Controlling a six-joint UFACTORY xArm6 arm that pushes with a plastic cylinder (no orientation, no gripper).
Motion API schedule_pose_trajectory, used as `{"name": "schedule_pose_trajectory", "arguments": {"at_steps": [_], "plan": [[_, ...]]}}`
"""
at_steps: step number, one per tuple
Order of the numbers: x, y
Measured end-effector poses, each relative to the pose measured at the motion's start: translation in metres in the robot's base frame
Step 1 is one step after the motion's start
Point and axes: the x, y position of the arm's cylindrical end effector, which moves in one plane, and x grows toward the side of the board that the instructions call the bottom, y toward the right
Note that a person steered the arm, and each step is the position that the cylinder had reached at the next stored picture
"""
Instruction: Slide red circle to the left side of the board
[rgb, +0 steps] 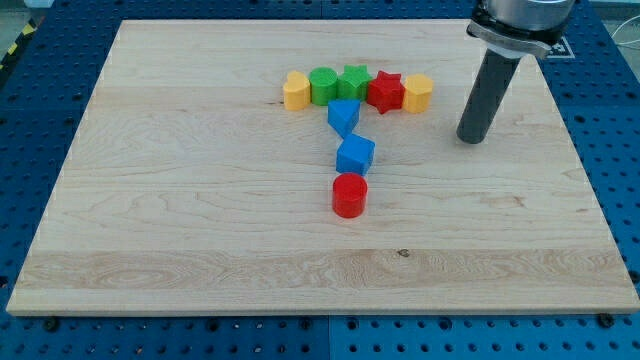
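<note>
The red circle (350, 195) stands near the middle of the wooden board (180, 200), at the bottom of a T-shaped group of blocks. My tip (473, 138) rests on the board to the view's right and above the red circle, well apart from it. The tip is right of and a little below the yellow block (418, 92) at the right end of the row.
Above the red circle stand a blue cube (355, 155) and a blue block (343, 117). A row across the top holds a yellow block (295, 90), a green circle (323, 86), a green star (354, 83) and a red star (385, 92).
</note>
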Motion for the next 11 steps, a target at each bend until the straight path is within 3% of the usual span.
{"name": "schedule_pose_trajectory", "arguments": {"at_steps": [3,11], "plan": [[0.067,-0.043],[0.12,-0.197]]}}
